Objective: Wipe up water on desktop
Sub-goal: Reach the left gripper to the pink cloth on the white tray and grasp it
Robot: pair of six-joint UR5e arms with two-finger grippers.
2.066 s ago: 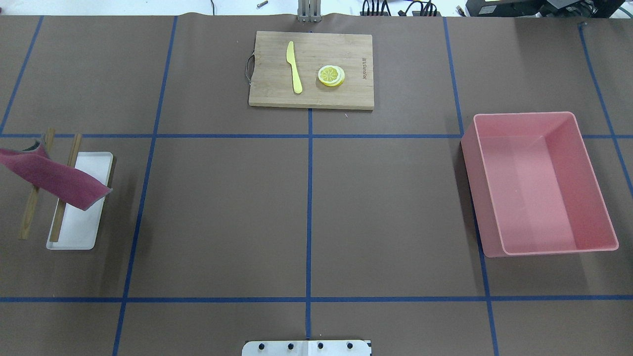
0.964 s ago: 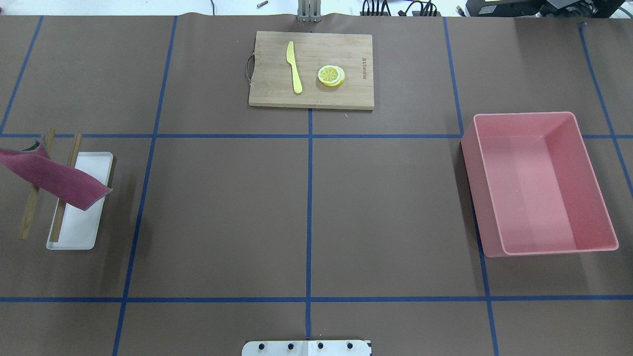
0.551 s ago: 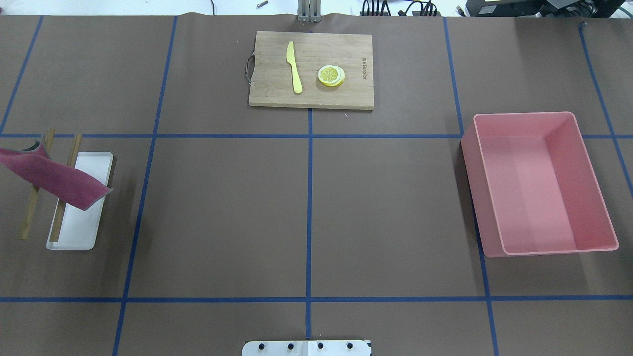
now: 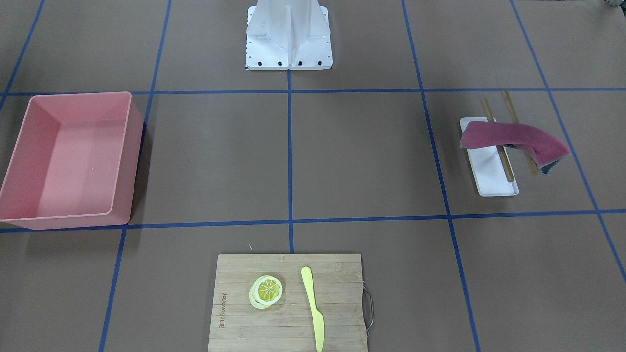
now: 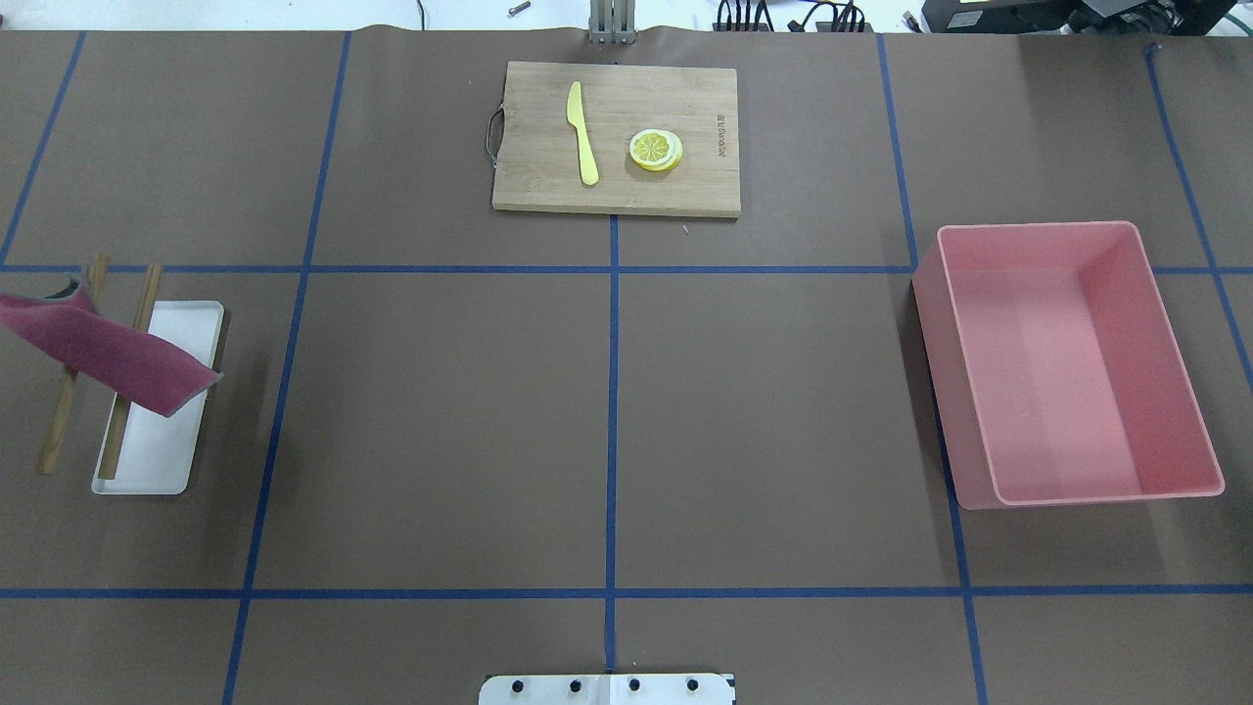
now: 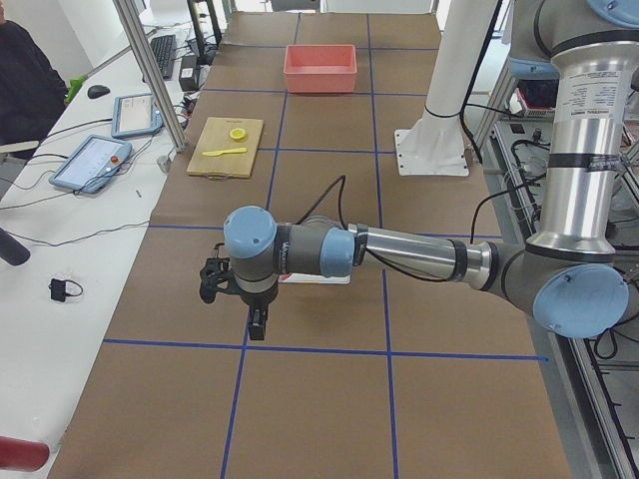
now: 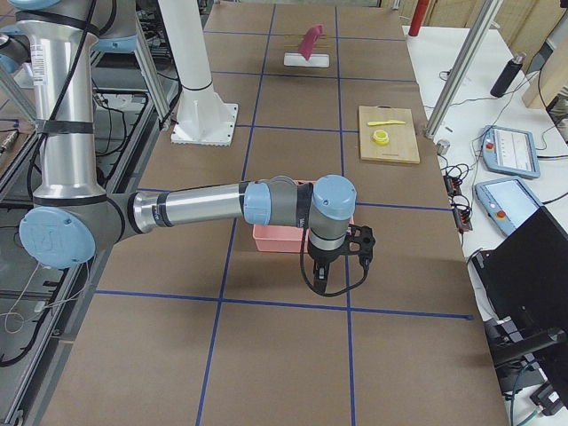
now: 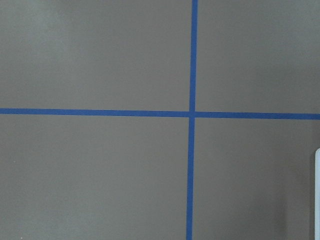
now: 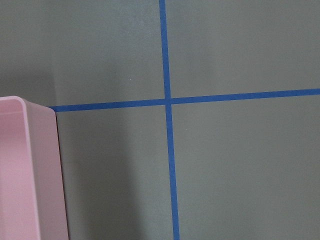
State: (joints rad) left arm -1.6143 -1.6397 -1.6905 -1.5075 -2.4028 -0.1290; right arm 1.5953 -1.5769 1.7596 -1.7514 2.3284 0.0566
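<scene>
The desktop (image 5: 440, 421) is brown with blue tape lines; I see no water on it. A maroon cloth (image 5: 108, 352) hangs over two wooden sticks (image 5: 125, 377) above a white tray (image 5: 162, 460) at the left; it also shows in the front view (image 4: 513, 137). My left gripper (image 6: 258, 324) hovers over the desktop near the tray, seen only in the exterior left view; I cannot tell whether it is open. My right gripper (image 7: 321, 280) hovers beside the pink bin (image 7: 280, 238), seen only in the exterior right view; its state is also unclear.
A pink bin (image 5: 1067, 362) stands at the right. A bamboo cutting board (image 5: 617, 137) at the far middle carries a yellow knife (image 5: 582, 132) and lemon slices (image 5: 655, 150). The robot's base plate (image 5: 607, 689) is at the near edge.
</scene>
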